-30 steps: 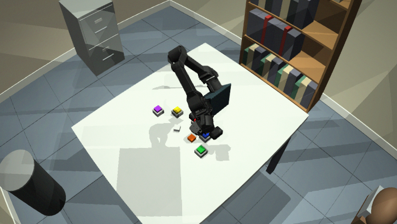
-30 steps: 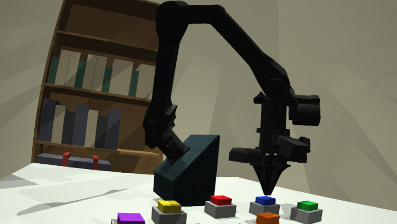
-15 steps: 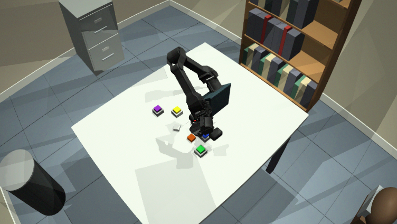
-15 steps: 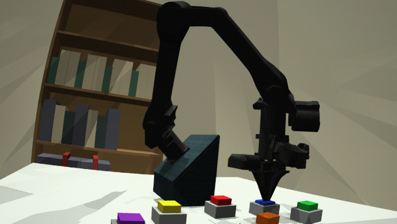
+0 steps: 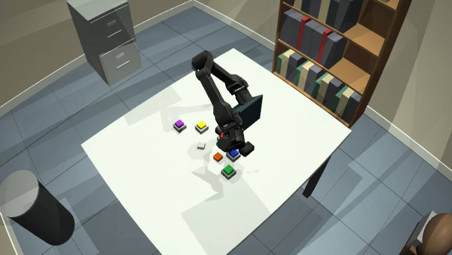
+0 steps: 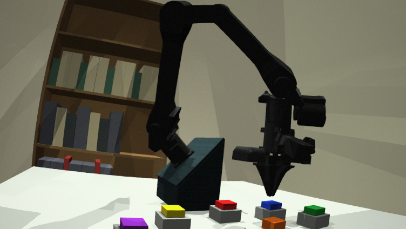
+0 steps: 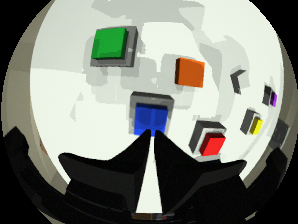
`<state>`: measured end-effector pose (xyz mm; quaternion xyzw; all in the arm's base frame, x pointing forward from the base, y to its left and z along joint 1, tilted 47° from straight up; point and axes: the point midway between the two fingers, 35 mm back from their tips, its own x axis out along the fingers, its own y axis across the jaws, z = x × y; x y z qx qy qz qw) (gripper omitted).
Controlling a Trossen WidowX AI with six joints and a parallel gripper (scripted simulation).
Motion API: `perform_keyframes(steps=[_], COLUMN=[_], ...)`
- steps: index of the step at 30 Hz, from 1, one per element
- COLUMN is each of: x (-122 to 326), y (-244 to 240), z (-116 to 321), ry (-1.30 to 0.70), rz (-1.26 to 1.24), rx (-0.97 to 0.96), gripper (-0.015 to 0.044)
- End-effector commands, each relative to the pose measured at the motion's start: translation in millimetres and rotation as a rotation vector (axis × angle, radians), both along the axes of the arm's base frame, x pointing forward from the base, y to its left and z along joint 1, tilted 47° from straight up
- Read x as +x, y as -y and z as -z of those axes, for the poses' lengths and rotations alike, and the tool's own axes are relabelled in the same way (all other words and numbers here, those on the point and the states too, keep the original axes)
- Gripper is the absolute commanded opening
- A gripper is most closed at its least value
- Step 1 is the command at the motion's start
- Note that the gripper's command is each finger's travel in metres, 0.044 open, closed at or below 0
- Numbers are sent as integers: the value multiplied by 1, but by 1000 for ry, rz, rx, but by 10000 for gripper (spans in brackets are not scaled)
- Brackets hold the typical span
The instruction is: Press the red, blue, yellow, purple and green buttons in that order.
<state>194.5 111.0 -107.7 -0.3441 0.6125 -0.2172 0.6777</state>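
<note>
Bookcase: wooden, behind the table, its side panel (image 5: 383,63) (image 6: 85,93) rising past rows of upright binders.
Table: white top (image 5: 133,171) (image 6: 70,187) (image 7: 55,60), bearing the arm, buttons and blocks.
Filing cabinet: grey (image 5: 120,63), on the floor beyond the table.
Arm: black (image 5: 211,86) (image 6: 170,68), bent high and reaching down over the buttons.
Wedge mount: dark teal (image 5: 253,112) (image 6: 200,182), on the table beneath the arm's foot.
Gripper: (image 5: 233,148) (image 6: 270,195) (image 7: 152,133) pointing down, fingers pressed together with nothing pinched, tips just above the blue button and apart from it in the exterior view.
Blue button: (image 5: 234,153) (image 6: 271,204) (image 7: 151,118) under the tips, cap raised, between red and green in the exterior view.
Red button: (image 5: 222,135) (image 6: 225,204) (image 7: 212,144) near blue, cap raised, partly hidden from above.
Green button: (image 5: 228,169) (image 6: 314,209) (image 7: 109,43) on blue's other side.
Yellow button: (image 5: 201,124) (image 6: 173,210) (image 7: 256,125) between red and purple.
Purple button: (image 5: 179,123) (image 6: 133,222) (image 7: 273,99) beside yellow.
Orange block: (image 5: 217,156) (image 6: 273,222) (image 7: 190,72) just beside blue.
White block: (image 5: 201,145) between yellow and orange.
</note>
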Motion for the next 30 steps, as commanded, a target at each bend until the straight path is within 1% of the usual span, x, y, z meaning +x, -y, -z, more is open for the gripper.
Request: perform_keyframes(steps=[1, 4, 8, 13, 21, 27, 30], x=[1, 0, -8, -5, 28, 25, 20], y=[-11, -19, -54, -51, 15, 79, 95], z=[-7, -14, -48, -58, -144, -199, -210], ry=[14, 15, 12, 10, 5, 9, 11], rz=[3, 1, 2, 2, -5, 0, 3], rx=[17, 20, 20, 22, 34, 13, 4], gripper=[20, 20, 20, 20, 20, 20, 20])
